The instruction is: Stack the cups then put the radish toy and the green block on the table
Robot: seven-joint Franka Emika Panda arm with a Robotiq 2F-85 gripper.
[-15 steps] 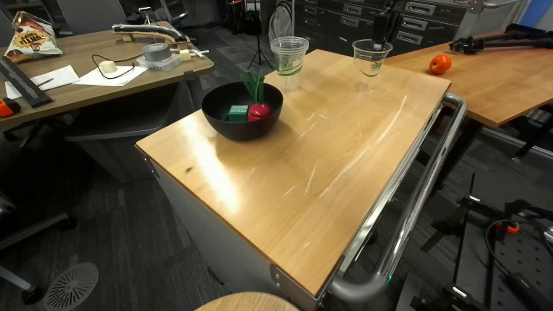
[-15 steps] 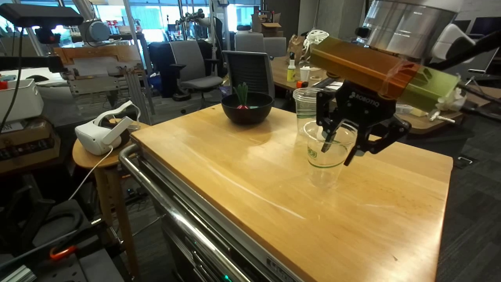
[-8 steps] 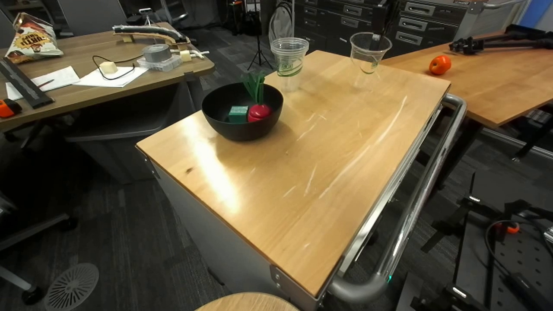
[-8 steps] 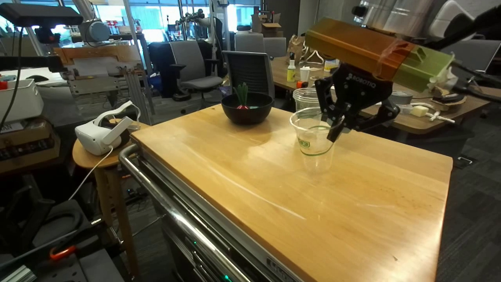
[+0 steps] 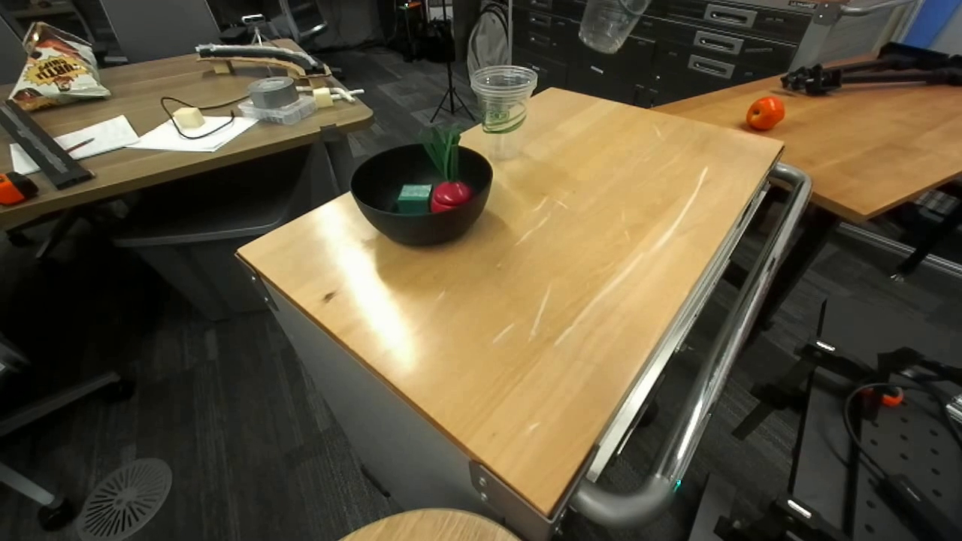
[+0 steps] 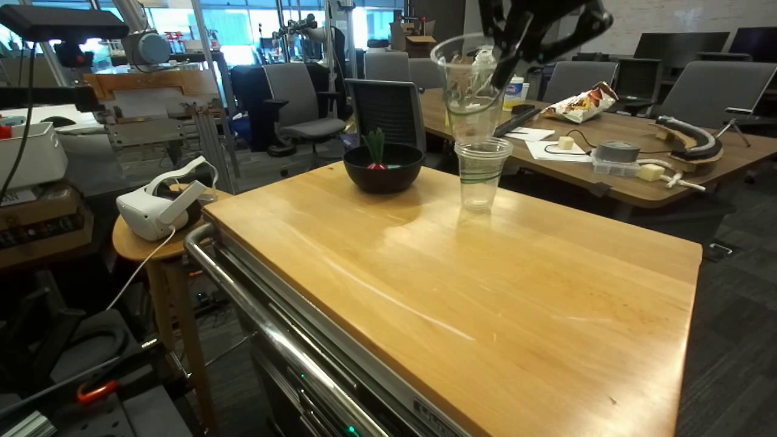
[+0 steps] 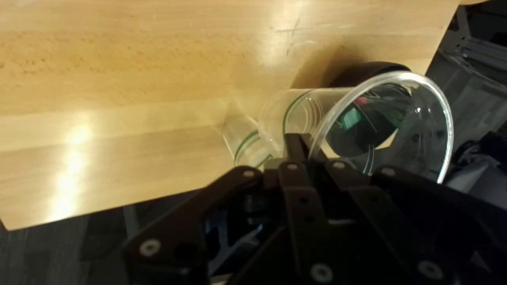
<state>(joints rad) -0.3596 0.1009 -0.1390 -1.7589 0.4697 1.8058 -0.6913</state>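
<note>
My gripper (image 6: 502, 70) is shut on the rim of a clear cup (image 6: 467, 115) and holds it in the air above the table (image 6: 437, 267). The held cup also shows in an exterior view (image 5: 610, 26), where the gripper is out of frame. In the wrist view the fingertips (image 7: 300, 144) pinch its wall. Several nested cups (image 5: 503, 113) stand upright on the table near the far edge, below the held cup in an exterior view (image 6: 478, 182). The radish toy (image 5: 451, 194) and green block (image 5: 415, 198) lie in the black bowl.
The black bowl (image 5: 409, 227) stands on the table beside the nested cups; it also shows in an exterior view (image 6: 383, 179). A grey metal rail (image 5: 714, 376) runs along one table edge. A cluttered desk (image 5: 158, 94) and a desk with an orange-red round thing (image 5: 766, 113) stand nearby.
The gripper, open with its fingers either side of the cup's wall, has closed on the rim. It has lifted the cup off the table and carried it up towards the nested cups.
</note>
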